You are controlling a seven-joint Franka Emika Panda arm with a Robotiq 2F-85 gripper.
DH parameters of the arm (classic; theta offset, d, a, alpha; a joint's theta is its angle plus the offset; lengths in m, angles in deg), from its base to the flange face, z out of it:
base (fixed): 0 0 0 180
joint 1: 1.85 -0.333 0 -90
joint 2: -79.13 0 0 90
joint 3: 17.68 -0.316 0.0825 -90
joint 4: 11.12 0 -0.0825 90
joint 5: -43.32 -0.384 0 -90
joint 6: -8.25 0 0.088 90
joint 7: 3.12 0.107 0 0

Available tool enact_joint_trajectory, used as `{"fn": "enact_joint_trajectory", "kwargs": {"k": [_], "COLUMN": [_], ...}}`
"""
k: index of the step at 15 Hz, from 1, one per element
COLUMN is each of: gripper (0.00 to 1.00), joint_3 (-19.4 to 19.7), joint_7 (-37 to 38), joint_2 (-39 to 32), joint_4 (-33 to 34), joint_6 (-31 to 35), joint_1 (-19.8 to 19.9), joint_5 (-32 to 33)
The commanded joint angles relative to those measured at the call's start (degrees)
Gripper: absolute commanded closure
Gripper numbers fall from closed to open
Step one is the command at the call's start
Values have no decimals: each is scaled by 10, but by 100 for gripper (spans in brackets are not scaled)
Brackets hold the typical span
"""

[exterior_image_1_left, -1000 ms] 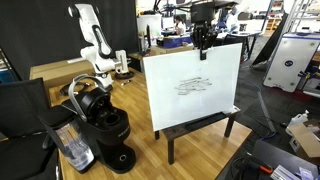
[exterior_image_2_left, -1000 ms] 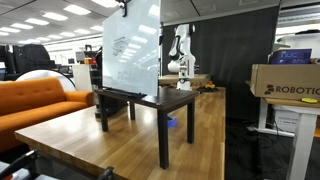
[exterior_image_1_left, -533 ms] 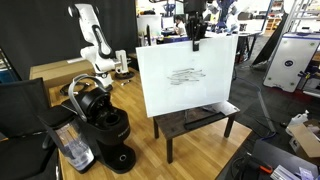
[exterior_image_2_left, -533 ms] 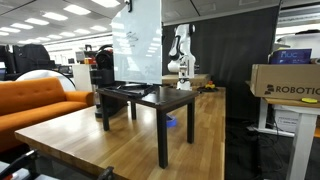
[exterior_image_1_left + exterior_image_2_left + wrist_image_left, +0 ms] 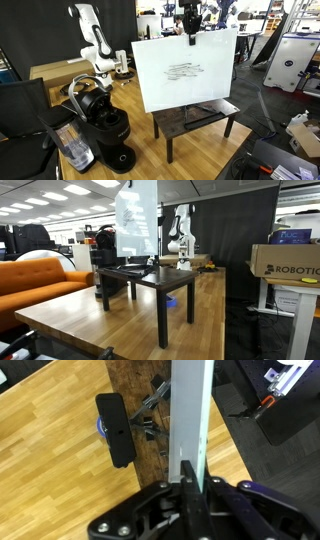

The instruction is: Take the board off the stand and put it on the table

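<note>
Since the earlier frame the board (image 5: 185, 70) has risen and slid toward the left of the picture. Its lower edge now hangs clear above the stand (image 5: 205, 116). We see the same gap in the exterior view from the side, where the board (image 5: 137, 220) floats in the upper middle over the stand (image 5: 150, 277).

The table (image 5: 205, 160) fills the lower part of both exterior views, its light planks running under the stand's legs. The board, white with dark scribbles near its centre, sits in the upper middle of the frame and is wider than the stand below it.

The gripper (image 5: 190, 33) comes in from the top edge of the frame. In the wrist view we see its fingers pressed on either side of the board's (image 5: 190, 410) thin top edge, pinching it at the gripper (image 5: 188, 472).

A black coffee machine (image 5: 105, 125) stands on the table at lower left.
</note>
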Motion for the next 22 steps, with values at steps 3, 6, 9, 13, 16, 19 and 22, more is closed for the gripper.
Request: {"fn": "enact_joint_trajectory", "kwargs": {"k": [3, 6, 9, 13, 16, 19, 22], "gripper": [98, 98, 98, 98, 98, 98, 98], "joint_3": [-8, -15, -23, -31, -32, -26, -15], "joint_7": [-1, -1, 4, 0, 1, 5, 6], "joint_2": [-8, -4, 0, 21, 42, 65, 89], "joint_4": [57, 72, 83, 84, 77, 58, 21], "joint_6": [-91, -135, -173, -218, -244, -263, -267], "joint_1": [-8, -15, -23, -33, -40, -40, -37], "joint_5": [-6, -4, -1, -3, -4, -3, -3]}}
